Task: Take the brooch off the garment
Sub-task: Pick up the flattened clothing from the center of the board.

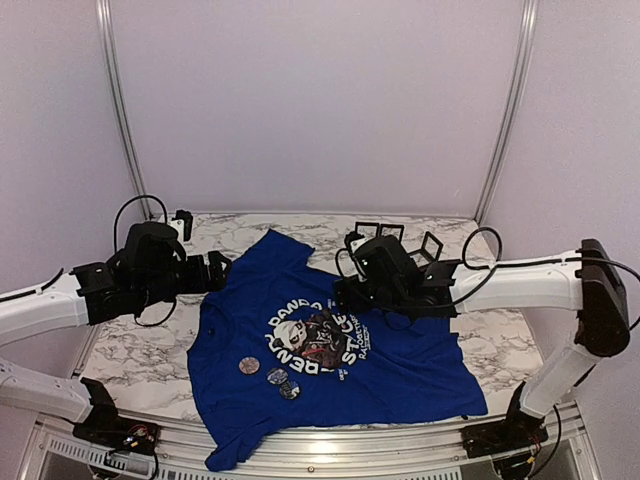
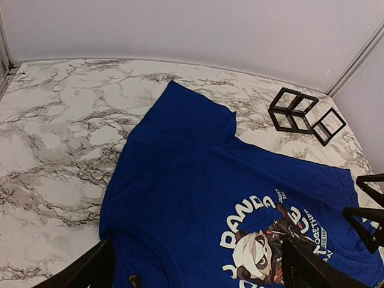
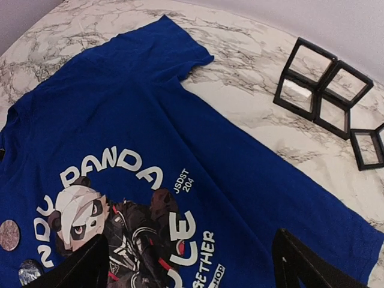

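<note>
Roughly, the three round brooches (image 1: pixel 277 377) lay on the blue T-shirt (image 1: pixel 420 365) beside its panda print (image 1: pixel 315 340), nearer to the front edge of the marble table (image 1: pixel 130 350) than the left gripper (image 1: pixel 222 268) and the right gripper (image 1: pixel 345 293), both with jaws apart, neither one clearly closer.
</note>
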`<state>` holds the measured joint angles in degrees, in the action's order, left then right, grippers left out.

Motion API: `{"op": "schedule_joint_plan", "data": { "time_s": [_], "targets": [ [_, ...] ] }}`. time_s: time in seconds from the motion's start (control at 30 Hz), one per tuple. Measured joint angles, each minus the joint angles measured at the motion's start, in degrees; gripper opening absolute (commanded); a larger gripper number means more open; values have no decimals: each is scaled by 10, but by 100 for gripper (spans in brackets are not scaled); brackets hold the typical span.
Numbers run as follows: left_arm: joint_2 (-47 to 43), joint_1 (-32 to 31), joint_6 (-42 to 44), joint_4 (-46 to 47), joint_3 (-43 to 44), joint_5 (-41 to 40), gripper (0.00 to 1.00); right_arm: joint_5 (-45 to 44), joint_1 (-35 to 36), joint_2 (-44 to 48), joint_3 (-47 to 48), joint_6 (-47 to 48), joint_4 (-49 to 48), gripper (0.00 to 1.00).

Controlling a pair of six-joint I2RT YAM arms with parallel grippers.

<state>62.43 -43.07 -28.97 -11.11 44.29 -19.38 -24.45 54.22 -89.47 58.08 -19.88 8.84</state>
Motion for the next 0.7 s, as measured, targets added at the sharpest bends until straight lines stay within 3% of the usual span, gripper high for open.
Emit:
{"op": "schedule_joint_plan", "data": {
  "time_s": [0.27,0.7],
  "targets": [
    [-22,-20,-81,-31,-81,34,99,99,43,-161,86,3,-2,79],
    [-72,-40,-142,-49,-146,44,99,180,127,-307,243,4,14,58]
  ]
}}
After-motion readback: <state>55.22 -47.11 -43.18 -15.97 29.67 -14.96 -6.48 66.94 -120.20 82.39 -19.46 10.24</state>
